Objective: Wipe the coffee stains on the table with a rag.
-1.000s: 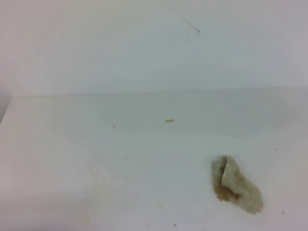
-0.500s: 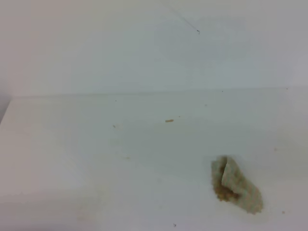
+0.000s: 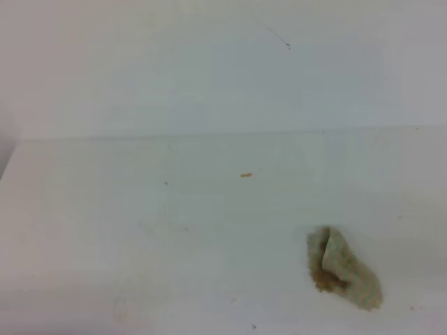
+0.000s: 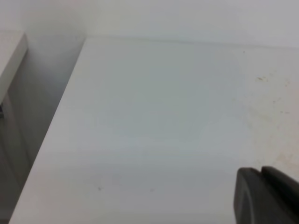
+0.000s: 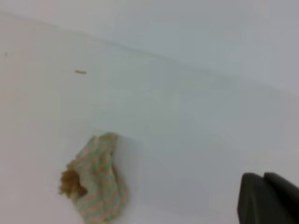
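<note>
The rag [image 3: 343, 269] is lying crumpled and brown-stained on the table [image 3: 140, 223], near its front right, suggesting it is sitting where wiping ended; no liquid blotch is showing. The right gripper [image 5: 271, 198], jaws clenched on nothing, is hanging well apart from it. The left gripper [image 4: 267, 196] is also appearing clenched and empty.

A plain white table [image 3: 105, 209] was seen. A crumpled green-and-beige rag [image 3: 343, 269] with a brown stained patch was laid at its near right; a small brown crumb [image 3: 246, 175] was left farther back, near the middle.
</note>
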{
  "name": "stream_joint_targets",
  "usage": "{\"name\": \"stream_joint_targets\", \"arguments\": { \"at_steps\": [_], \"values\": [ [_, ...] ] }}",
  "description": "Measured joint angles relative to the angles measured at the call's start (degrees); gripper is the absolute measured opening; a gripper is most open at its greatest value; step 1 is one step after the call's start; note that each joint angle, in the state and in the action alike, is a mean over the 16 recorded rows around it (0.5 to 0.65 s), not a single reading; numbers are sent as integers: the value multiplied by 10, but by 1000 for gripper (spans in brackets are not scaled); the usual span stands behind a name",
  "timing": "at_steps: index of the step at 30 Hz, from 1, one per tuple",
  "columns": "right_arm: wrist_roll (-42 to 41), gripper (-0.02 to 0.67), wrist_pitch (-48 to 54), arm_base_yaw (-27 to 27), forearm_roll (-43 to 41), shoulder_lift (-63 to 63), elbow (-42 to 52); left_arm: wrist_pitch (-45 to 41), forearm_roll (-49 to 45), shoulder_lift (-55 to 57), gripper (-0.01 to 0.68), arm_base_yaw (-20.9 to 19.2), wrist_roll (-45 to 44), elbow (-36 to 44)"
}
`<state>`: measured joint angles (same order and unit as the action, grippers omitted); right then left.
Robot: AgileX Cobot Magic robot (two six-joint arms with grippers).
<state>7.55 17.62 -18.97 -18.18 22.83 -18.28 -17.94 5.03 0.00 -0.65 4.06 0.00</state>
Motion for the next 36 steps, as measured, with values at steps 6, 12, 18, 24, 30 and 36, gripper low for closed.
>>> {"name": "stream_joint_targets", "arguments": {
  "at_steps": [6,12,18,24,30,36],
  "values": [
    [40,3,22,58,-17,-102,51,0,0,0,-2,0,0,0],
    [85,3,6,140,-22,-196,123,0,0,0,-2,0,0,0],
    [102,3,-6,199,-11,-232,174,0,0,0,-2,0,0,0],
    [82,3,-1,213,-7,-235,185,0,0,0,-2,0,0,0],
    [40,3,10,210,-2,-235,186,0,0,0,-2,0,0,0],
    [0,3,11,208,7,-235,186,0,0,0,-2,0,0,0]
  ]
}}
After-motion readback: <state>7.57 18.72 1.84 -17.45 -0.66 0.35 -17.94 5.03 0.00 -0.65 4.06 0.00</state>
